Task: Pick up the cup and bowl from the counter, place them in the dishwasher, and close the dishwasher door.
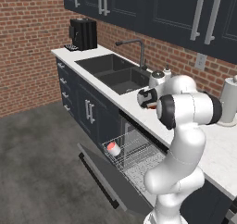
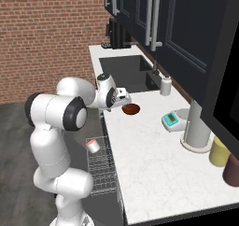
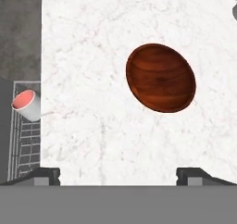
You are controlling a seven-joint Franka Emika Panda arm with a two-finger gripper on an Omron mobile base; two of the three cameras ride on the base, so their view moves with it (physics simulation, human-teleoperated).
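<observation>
Bowl (image 3: 160, 77) resting upright and empty on the white marble bench (image 3: 92, 56), dark reddish-brown and glossy, well in from the front edge. Claw (image 3: 118, 174) hanging above the bench with jaws spread wide and nothing between them, its two dark fingertips (image 3: 46, 176) straddling bare stone, apart from the bowl. Seen from the right base view, claw (image 2: 125, 97) just beside the bowl (image 2: 131, 109), on the sink side of it. Cup (image 1: 113, 148) lying tipped on its side in the silver wire rack (image 1: 134, 156) of the dishwasher, pink-red inside showing; also visible past the bench edge in the hand view (image 3: 27, 105). Dishwasher door (image 1: 104, 177) dropped down flat and open, rack pulled out over it, otherwise bare apart from the cup. Around the bowl: double black sink (image 1: 115, 72) with a dark tap (image 1: 134, 47) further along the bench, a small white dispenser (image 2: 165, 86) by the sink, a teal kitchen scale (image 2: 171, 120) near the wall, a white paper-towel roll on a stand (image 2: 196, 127), then a yellow jar (image 2: 218, 152) and a maroon jar (image 2: 232, 171) at the near end. Black coffee machine (image 1: 83, 34) at the far end of the bench. Nothing standing between claw and bowl.
</observation>
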